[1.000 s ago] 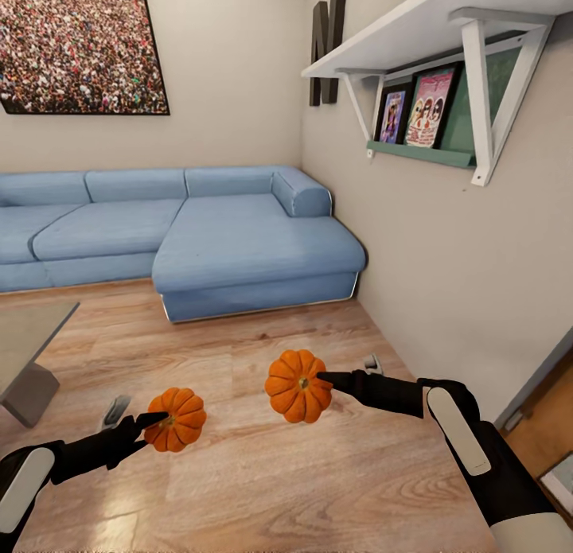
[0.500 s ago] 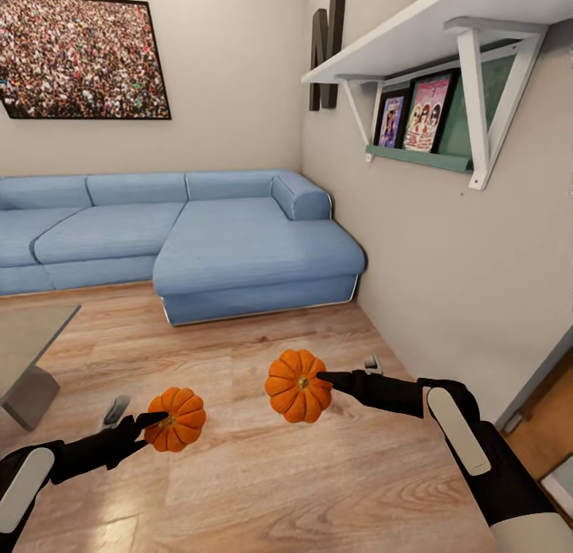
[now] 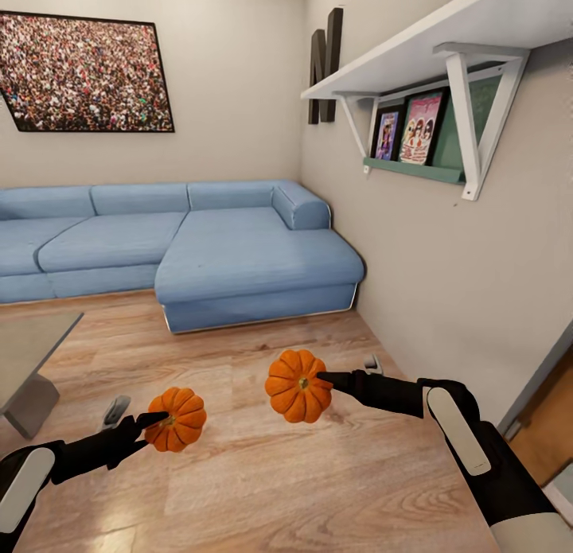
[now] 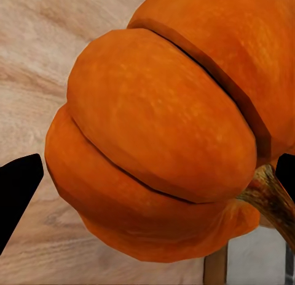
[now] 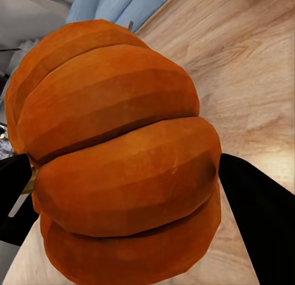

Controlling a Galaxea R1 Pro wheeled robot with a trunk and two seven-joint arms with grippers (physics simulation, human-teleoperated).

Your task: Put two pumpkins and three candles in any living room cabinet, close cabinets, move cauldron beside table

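Two orange ribbed pumpkins hang above the wood floor, one in each hand. My left gripper (image 3: 147, 424) is shut on the smaller-looking pumpkin (image 3: 177, 419) at the lower left of the head view; up close that pumpkin (image 4: 166, 131) sits between the dark fingertips (image 4: 18, 186). My right gripper (image 3: 326, 378) is shut on the other pumpkin (image 3: 298, 386) near the middle; in the right wrist view this pumpkin (image 5: 117, 162) sits between two black fingers (image 5: 258, 217). A corner of the grey table (image 3: 28, 338) shows at the left edge. Candles, cabinet and cauldron are out of view.
A blue corner sofa (image 3: 199, 251) stands against the far wall, its chaise reaching toward me. On the right wall hangs a white bracketed shelf (image 3: 430, 44) with framed pictures (image 3: 418, 127). A crowd picture (image 3: 83, 72) hangs above the sofa. A doorway (image 3: 549, 426) opens at the lower right.
The whole view has shifted: sofa, shelf and table sit lower and slightly left in the picture, so the camera moved. Both grippers keep their pumpkins in the same pose.
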